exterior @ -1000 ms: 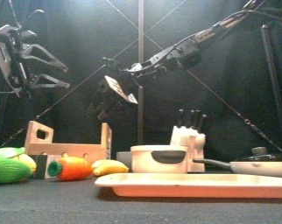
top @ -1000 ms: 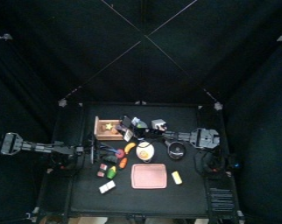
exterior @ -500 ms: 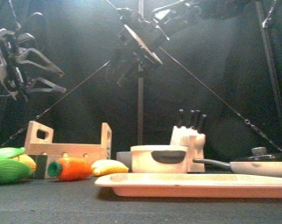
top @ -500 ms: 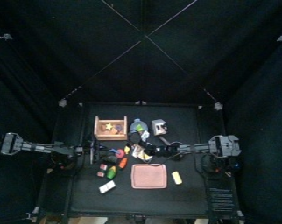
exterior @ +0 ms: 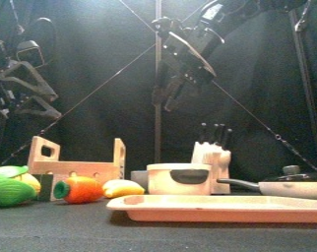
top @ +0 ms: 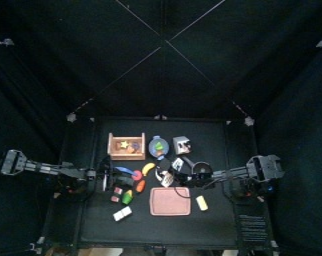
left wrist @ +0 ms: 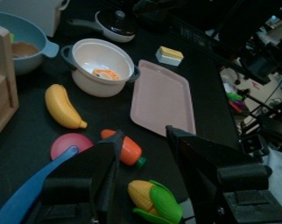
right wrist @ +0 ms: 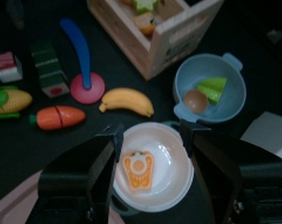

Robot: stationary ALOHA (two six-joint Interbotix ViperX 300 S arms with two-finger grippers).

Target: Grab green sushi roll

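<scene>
The green sushi roll [right wrist: 45, 61] is a small dark green piece lying at the table's left side, next to a red-and-white piece [right wrist: 5, 66]; it can be made out in the top view. My right gripper [right wrist: 150, 136] is open and empty, high above a white bowl [right wrist: 150, 168], well away from the roll. It hangs at the upper middle of the front view [exterior: 188, 61]. My left gripper [left wrist: 150, 162] is open and empty, held above the table's left side [exterior: 24, 84], over a carrot [left wrist: 127, 147] and a corn cob [left wrist: 155, 197].
A wooden crate [top: 125, 146] stands at the back left, with a blue bowl [right wrist: 211, 87] beside it. A pink tray [exterior: 214, 207] lies at the front. A banana [left wrist: 64, 105], a blue spoon [right wrist: 75, 48], a pan [exterior: 290, 182] and a knife block [exterior: 212, 150] also stand about.
My right arm has drawn back to the right, and its gripper has swung right. My left gripper has sunk slightly. Nothing on the table has moved.
</scene>
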